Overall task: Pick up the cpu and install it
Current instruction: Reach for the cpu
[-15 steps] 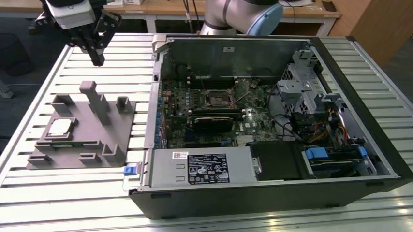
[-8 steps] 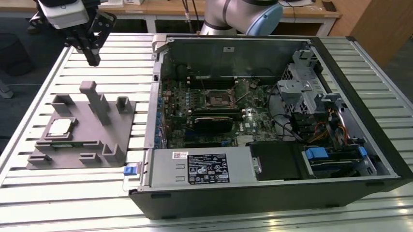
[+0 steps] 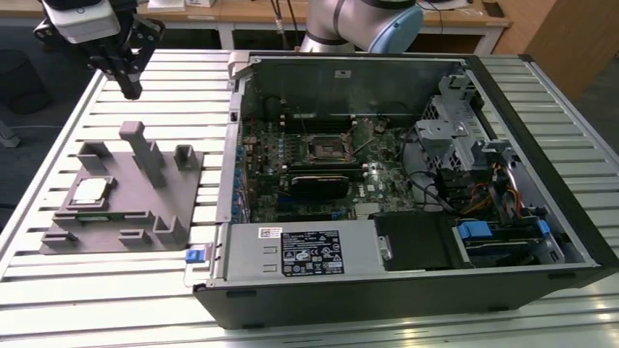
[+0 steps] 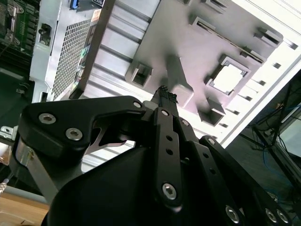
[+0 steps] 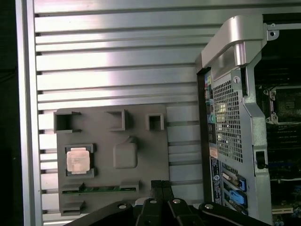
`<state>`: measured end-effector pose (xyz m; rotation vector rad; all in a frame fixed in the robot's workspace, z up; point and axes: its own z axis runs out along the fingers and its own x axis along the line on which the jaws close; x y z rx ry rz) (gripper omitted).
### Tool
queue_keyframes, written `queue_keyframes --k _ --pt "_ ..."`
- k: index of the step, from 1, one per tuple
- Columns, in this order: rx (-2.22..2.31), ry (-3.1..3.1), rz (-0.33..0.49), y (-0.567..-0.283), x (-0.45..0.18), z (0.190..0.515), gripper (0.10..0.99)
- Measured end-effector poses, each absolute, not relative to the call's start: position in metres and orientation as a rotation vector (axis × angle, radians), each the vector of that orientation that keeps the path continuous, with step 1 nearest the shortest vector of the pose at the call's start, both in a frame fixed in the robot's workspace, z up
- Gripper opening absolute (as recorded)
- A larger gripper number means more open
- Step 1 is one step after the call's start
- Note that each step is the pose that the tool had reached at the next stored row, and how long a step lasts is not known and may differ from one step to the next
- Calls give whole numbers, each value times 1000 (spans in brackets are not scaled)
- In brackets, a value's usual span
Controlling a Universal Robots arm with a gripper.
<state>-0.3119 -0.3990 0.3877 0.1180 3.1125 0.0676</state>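
Observation:
The cpu (image 3: 89, 192), a small square chip with a pale metal top, lies flat in a recess of the grey plastic holder (image 3: 135, 228) on the slatted table at the exterior view's left. It also appears in the first wrist view as the cpu (image 5: 77, 160) and in the second wrist view as the cpu (image 4: 229, 77). My gripper (image 3: 127, 88) hangs well above the table, over the holder, shut with nothing between its fingers. The black socket (image 3: 327, 147) sits on the motherboard inside the open computer case (image 3: 541, 239).
Tall grey posts (image 3: 145, 156) rise from the holder close to the cpu's recess. The case's raised wall (image 3: 232, 145) stands between holder and motherboard. Inside are a labelled metal box (image 3: 304, 250), drive cages (image 3: 454, 123) and cables. The slatted table (image 3: 174, 80) surrounds everything.

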Motion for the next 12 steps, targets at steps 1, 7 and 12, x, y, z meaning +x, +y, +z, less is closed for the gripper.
queue_keyframes --k 1,7,12 --pt "118 3112 68 -399 -313 388 106" --pt "118 3113 68 -399 -322 387 106" --pt "118 3112 68 -399 -330 387 106"
